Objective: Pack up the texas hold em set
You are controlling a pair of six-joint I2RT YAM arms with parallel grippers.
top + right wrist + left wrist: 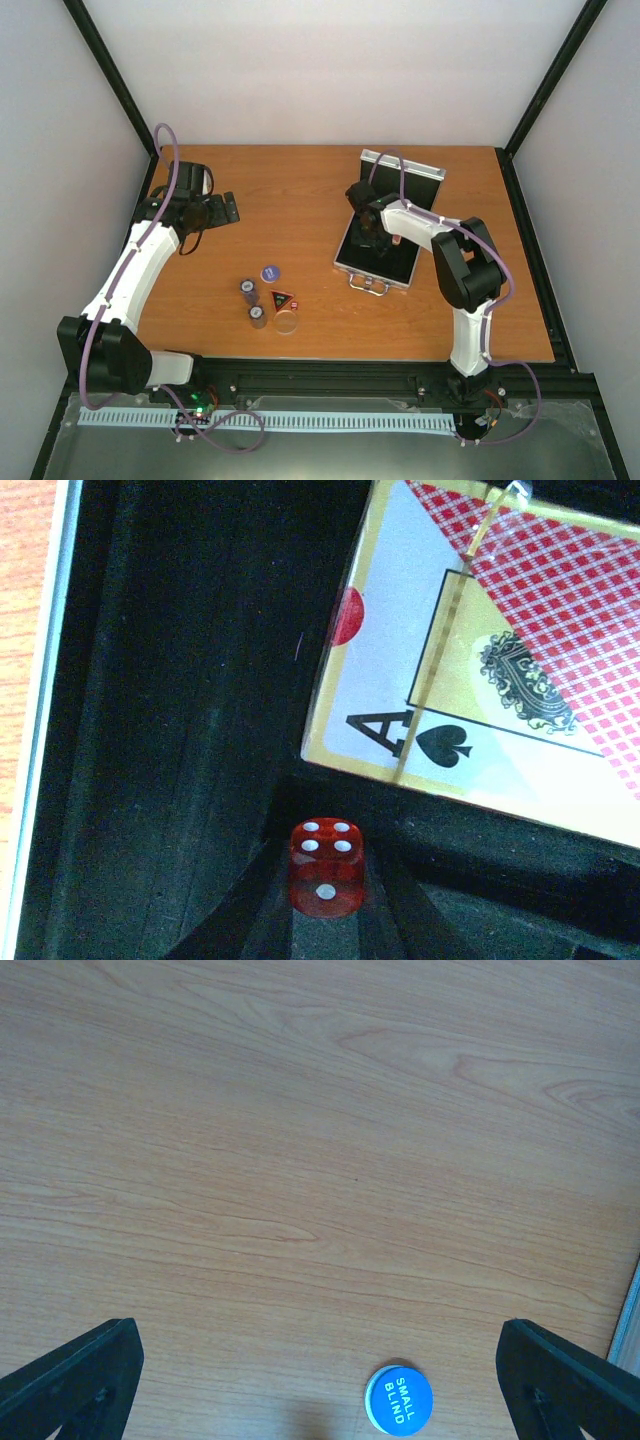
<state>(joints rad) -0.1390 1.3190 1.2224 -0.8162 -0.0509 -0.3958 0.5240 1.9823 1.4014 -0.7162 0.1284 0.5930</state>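
Waiting nearest on the table (330, 335), the clear token (286, 323), chip stacks (258, 316), triangular token (283, 299) and blue token (269, 272) are left loose in a cluster, not yet packed. Farther right, the open case (378, 272) is laid with its lid propped far, so its slots can be reached. The right gripper (365, 228) is lowered into the lining, jaws apparently clenched on a red die (325, 865) beside the card box (500, 650), likely for seating. Far left, the left gripper (222, 208) is held released over wood, with the blue token probably targeted next.
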